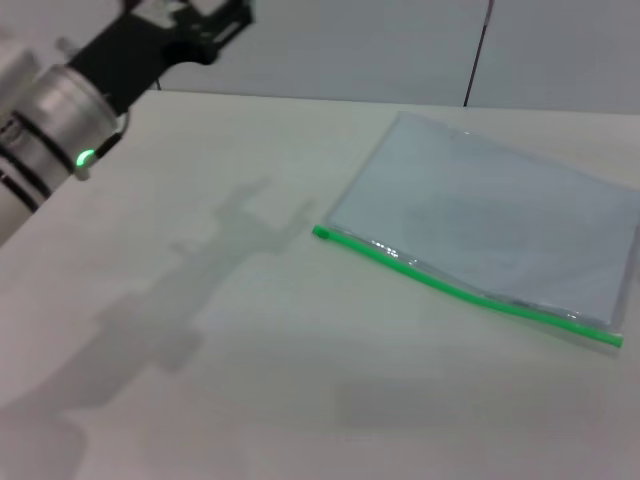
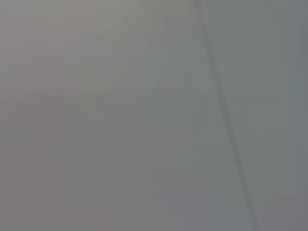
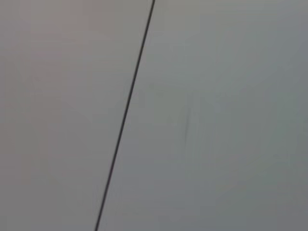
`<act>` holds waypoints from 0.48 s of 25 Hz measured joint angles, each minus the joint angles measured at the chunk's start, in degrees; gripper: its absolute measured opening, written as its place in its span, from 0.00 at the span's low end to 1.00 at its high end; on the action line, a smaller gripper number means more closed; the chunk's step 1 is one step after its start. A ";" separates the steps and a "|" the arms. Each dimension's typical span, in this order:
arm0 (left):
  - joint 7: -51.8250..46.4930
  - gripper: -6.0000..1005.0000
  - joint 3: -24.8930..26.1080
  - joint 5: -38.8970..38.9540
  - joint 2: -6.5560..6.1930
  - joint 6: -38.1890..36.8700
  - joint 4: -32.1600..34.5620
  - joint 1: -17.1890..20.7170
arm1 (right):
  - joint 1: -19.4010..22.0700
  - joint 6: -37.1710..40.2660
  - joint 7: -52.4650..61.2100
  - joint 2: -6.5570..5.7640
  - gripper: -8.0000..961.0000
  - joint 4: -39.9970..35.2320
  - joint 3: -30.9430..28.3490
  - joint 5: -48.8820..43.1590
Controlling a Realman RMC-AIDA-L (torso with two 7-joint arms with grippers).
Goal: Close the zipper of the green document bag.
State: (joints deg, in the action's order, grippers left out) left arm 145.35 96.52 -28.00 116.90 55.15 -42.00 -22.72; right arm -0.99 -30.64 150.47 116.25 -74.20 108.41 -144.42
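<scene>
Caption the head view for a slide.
Green document bag lies flat on the table, zipper facing the robot; left gripper raised far off.

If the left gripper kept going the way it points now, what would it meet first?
Probably the pale back wall: the left gripper aims up and away, above the table, nowhere near the bag. Depth is unclear.

Head view: high, angled forward-down over counter (image 1: 250, 330), far wall (image 1: 350, 45) along top. Both wrist views face plain wall, dark seam (image 3: 126, 115) crossing each; seam also in head view.
</scene>
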 joint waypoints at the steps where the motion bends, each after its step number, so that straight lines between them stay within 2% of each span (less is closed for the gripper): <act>1: 1.73 0.73 -0.17 2.64 0.08 0.75 1.01 0.48 | -1.81 -4.83 0.04 -0.03 0.60 4.90 1.76 1.82; 4: 5.95 0.73 -0.28 8.44 0.21 3.48 5.78 0.69 | -7.04 -14.95 0.86 -0.04 0.60 16.26 5.90 7.33; 6: 7.80 0.73 -0.32 11.11 0.22 4.92 9.07 0.14 | -10.38 -19.01 2.23 -0.08 0.60 22.82 8.26 10.96; 10: 9.37 0.73 -0.33 13.33 0.24 5.72 14.14 -2.00 | -15.98 -21.90 6.26 -0.08 0.60 32.67 11.16 16.82; 12: 9.43 0.73 -0.33 13.50 0.25 5.74 15.48 -2.86 | -17.57 -22.03 7.28 -0.01 0.60 35.17 11.92 19.02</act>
State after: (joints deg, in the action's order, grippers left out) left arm 154.78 96.20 -14.49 117.15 60.89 -26.52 -25.58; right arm -18.57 -52.67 157.75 116.24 -39.03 120.33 -125.40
